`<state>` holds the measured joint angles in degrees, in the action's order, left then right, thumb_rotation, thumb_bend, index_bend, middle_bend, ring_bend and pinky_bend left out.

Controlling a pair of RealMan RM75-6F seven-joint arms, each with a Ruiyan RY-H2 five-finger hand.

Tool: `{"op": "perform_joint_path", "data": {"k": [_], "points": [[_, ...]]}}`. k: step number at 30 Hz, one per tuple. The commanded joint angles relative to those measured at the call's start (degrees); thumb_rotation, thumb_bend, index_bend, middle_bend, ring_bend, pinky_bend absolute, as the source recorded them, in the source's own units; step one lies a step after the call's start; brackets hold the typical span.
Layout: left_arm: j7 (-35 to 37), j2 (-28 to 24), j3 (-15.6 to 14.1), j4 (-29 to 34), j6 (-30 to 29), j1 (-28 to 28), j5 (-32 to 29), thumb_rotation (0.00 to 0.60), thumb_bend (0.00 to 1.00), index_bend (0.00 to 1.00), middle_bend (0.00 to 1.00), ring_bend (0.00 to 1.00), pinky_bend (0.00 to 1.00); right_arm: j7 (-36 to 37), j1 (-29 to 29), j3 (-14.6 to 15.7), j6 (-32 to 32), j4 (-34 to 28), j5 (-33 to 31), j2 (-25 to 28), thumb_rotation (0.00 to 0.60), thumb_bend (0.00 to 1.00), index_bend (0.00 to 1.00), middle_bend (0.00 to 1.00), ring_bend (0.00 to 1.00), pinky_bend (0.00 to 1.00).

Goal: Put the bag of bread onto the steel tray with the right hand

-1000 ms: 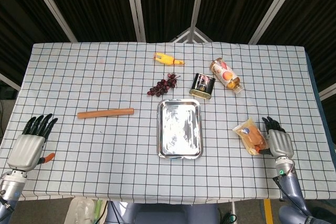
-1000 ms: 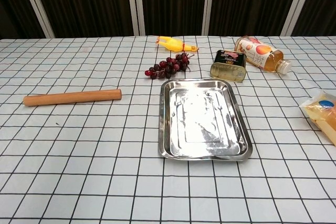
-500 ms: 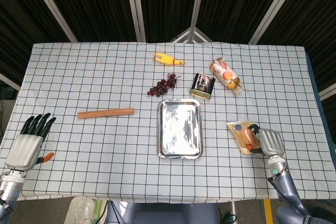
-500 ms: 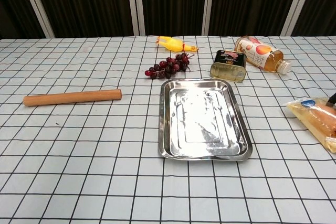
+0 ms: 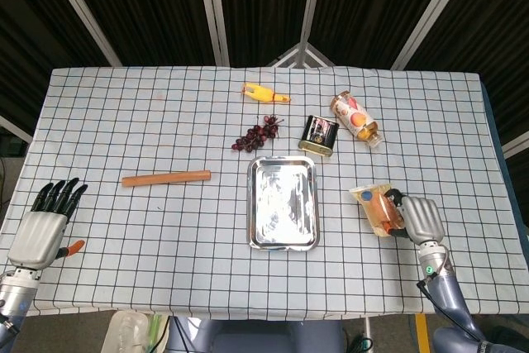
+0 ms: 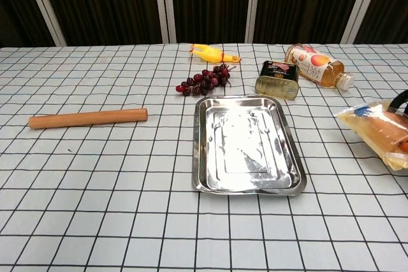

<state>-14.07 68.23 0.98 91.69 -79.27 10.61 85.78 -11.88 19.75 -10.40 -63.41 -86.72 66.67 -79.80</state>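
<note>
Bread bag [image 5: 377, 208] within right fingers [image 5: 397, 202]

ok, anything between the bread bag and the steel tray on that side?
Nothing visible. The right hand grips the bag of bread just right of the steel tray, with only bare checked cloth between them. The tin and bottle lie farther back, off that path.

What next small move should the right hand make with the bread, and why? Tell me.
Probably carry the bread a little further left toward the tray. The right hand already holds the bag, which seems lifted off the cloth, yet it is well right of the tray, with bare cloth between them.
</note>
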Motion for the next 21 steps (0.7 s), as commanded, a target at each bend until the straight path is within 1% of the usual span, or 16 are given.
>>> {"op": "perform_joint_path", "data": {"k": [1, 7, 10, 11, 15, 18, 21], "points": [[0.06, -0.02, -0.01, 0.01, -0.01, 0.01, 0.04, 0.6, 0.05, 0.0, 0.0, 0.0, 0.04, -2.78, 0.29, -1.13, -2.39, -4.69, 0.5, 2.3, 0.6, 0.52, 0.82, 0.75, 0.63, 1.0], [-0.11, 0.06, -0.1, 0.03, 0.15, 0.13, 0.18, 0.6, 0.05, 0.0, 0.0, 0.0, 0.04, -8.6, 2.13, -3.32, -4.77, -13.91, 0.4, 4.37, 0.6, 0.52, 0.82, 0.75, 0.63, 1.0], [-0.23, 0.13, -0.12, 0.11, 0.44, 0.29, 0.17, 0.6, 0.05, 0.0, 0.0, 0.0, 0.04, -11.79, 4.36, -4.96, -4.56, -17.56, -1.2, 3.25, 0.6, 0.52, 0.82, 0.75, 0.63, 1.0], [-0.18, 0.12, -0.12, 0.14, 0.55, 0.35, 0.16, 0.6, 0.05, 0.0, 0.0, 0.0, 0.04, -13.55, 5.64, -5.69, -4.3, -18.35, -2.38, 2.17, 0.6, 0.52, 0.82, 0.75, 0.63, 1.0], [0.36, -0.16, -0.14, 0.2, 0.45, 0.34, 0.31, 0.6, 0.05, 0.0, 0.0, 0.0, 0.04, -19.02, 10.13, -7.88, -3.42, -18.28, -7.57, -2.82, 0.6, 0.52, 0.82, 0.75, 0.63, 1.0], [1.52, -0.64, -0.17, 0.15, 0.29, 0.29, 0.53, 0.6, 0.05, 0.0, 0.0, 0.0, 0.04, -22.99, 14.41, -9.66, -3.64, -15.43, -11.79, -8.92, 0.6, 0.52, 0.82, 0.75, 0.63, 1.0], [2.71, -1.08, -0.02, -0.06, 0.45, 0.4, 0.41, 0.6, 0.05, 0.0, 0.0, 0.0, 0.04, -25.65, 17.64, -10.18, -4.36, -11.7, -14.23, -14.82, 0.6, 0.52, 0.82, 0.75, 0.63, 1.0]]}}
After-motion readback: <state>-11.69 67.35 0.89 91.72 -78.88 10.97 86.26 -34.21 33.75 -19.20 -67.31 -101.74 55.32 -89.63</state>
